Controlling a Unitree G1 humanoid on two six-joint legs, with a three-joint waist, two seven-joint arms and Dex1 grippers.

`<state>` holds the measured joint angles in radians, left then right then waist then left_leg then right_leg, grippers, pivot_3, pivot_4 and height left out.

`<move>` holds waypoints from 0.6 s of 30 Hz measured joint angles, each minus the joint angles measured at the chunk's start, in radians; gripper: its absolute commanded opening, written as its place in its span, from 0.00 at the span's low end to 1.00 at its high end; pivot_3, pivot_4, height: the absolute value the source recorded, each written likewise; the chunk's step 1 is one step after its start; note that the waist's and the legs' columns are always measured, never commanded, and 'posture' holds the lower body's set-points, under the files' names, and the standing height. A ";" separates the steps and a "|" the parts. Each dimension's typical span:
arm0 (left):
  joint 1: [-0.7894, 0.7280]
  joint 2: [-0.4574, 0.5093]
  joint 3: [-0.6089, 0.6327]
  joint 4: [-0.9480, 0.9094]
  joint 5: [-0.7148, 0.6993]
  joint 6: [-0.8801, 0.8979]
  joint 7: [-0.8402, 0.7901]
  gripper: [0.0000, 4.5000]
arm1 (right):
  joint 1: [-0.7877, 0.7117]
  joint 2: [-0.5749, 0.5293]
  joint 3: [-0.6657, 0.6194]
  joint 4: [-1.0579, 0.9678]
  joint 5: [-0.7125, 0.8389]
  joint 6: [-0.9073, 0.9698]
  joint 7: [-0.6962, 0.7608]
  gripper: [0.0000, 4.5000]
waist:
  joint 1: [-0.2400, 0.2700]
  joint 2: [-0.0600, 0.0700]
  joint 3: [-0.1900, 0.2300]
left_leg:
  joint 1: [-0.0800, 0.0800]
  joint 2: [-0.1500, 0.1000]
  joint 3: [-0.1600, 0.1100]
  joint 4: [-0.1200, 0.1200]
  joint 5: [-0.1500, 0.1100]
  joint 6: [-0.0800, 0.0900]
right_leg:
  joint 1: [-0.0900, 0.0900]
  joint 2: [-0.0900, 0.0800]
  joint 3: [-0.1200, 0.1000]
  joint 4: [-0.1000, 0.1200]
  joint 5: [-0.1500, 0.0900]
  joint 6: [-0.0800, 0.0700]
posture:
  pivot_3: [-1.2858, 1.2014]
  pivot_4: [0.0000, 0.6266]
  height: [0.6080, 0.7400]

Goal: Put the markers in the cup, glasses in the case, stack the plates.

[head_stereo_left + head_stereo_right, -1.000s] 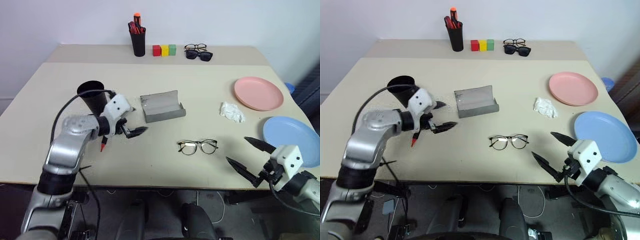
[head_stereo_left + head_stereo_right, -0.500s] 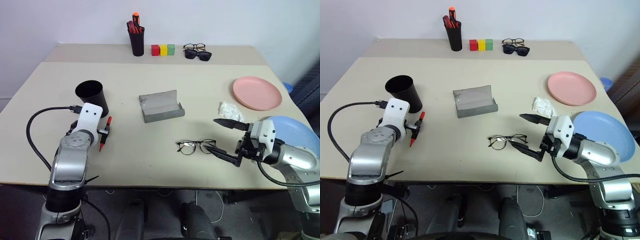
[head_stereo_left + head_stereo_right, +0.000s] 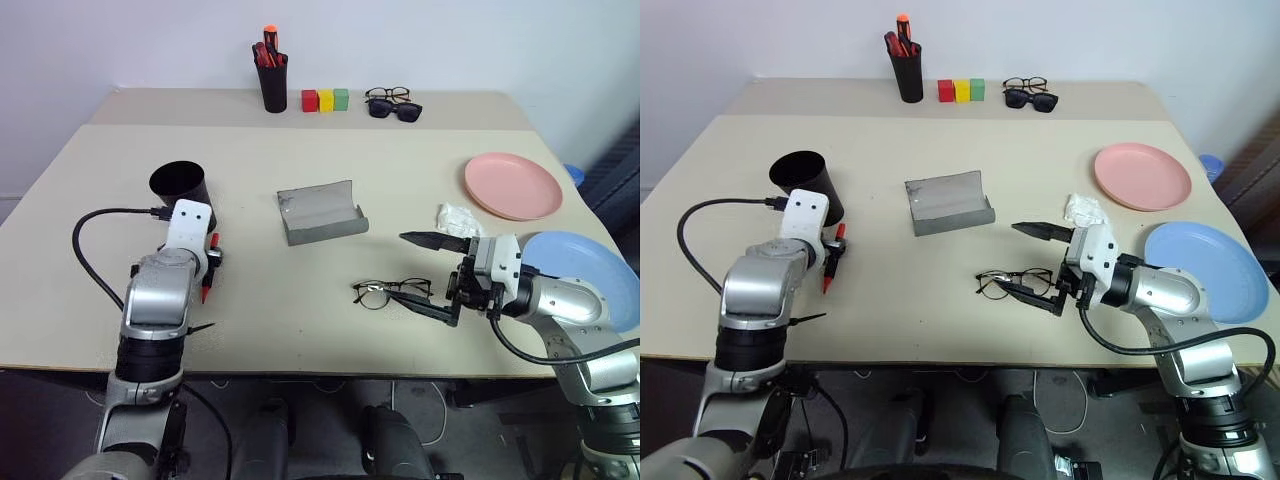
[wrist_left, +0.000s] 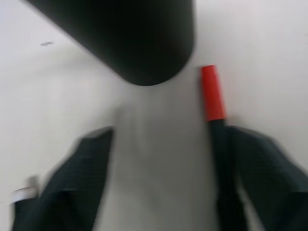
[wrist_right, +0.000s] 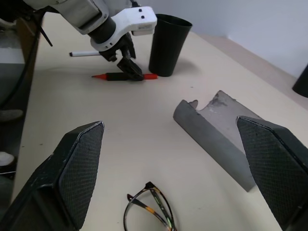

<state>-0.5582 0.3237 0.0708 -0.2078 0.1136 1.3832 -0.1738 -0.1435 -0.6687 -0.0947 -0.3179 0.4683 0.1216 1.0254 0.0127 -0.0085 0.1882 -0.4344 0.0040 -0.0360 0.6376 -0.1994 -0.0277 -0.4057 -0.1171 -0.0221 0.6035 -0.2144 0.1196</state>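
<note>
Left eye view, counts: two markers (one mostly hidden by the left arm), one cup point(image 3: 181, 194), one case point(image 3: 322, 212), one pair of wire-rimmed glasses point(image 3: 391, 292), two plates, pink plate point(image 3: 513, 186) and blue plate point(image 3: 580, 272), all on the desk point(image 3: 330, 160).
Left eye view, places: the cup stands at the left, the red-and-black marker lies just near of it; the case lies open in the middle; the glasses lie near and right of the case; the pink plate is far right, the blue plate nearer, apart from it.
Right eye view, right gripper point(image 3: 1032, 262): its fingers are spread wide and hold nothing; the glasses lie on the desk below them, the near finger passing above the frame.
Left wrist view, left gripper point(image 4: 159, 185): the fingers point(image 4: 79, 178) are partly apart; the marker's black body lies against the inside of one finger, red cap pointing toward the cup's base; a firm grip cannot be told.
Right wrist view: the red-and-black marker lies on the desk beside the cup with the left gripper's fingers down on its middle; the case lies between the cup and the glasses.
</note>
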 measured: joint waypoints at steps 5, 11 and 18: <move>-0.004 -0.009 0.028 0.005 -0.057 0.025 -0.025 0.01 | 0.005 0.000 0.000 0.000 -0.006 0.000 -0.012 1.00 | -0.002 0.000 0.000 | 0.001 0.000 0.000 -0.001 0.000 0.000 | 0.000 0.000 0.000 0.000 0.000 0.000 | 0.52 0.24 1.00; 0.051 -0.010 0.080 -0.107 -0.129 0.106 -0.067 0.01 | 0.015 0.000 -0.001 0.000 -0.010 0.000 -0.024 1.00 | -0.004 0.001 0.000 | 0.004 0.000 0.003 -0.003 0.000 0.000 | 0.000 0.000 0.003 0.000 0.000 0.000 | 0.52 0.24 1.00; 0.150 0.035 -0.029 -0.359 -0.247 -0.077 -0.186 0.01 | 0.011 -0.001 -0.004 0.008 -0.005 0.006 -0.037 1.00 | 0.002 -0.002 0.001 | 0.005 0.000 0.005 -0.004 0.000 -0.001 | 0.001 0.000 0.007 -0.002 0.000 -0.001 | 0.52 0.24 1.00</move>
<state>-0.4078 0.3583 0.0418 -0.5673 -0.1335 1.3063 -0.3597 -0.1325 -0.6693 -0.0992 -0.3102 0.4629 0.1274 0.9887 0.0147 -0.0107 0.1894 -0.4296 0.0040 -0.0305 0.6333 -0.1992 -0.0286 -0.4051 -0.1172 -0.0154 0.6017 -0.2145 0.1189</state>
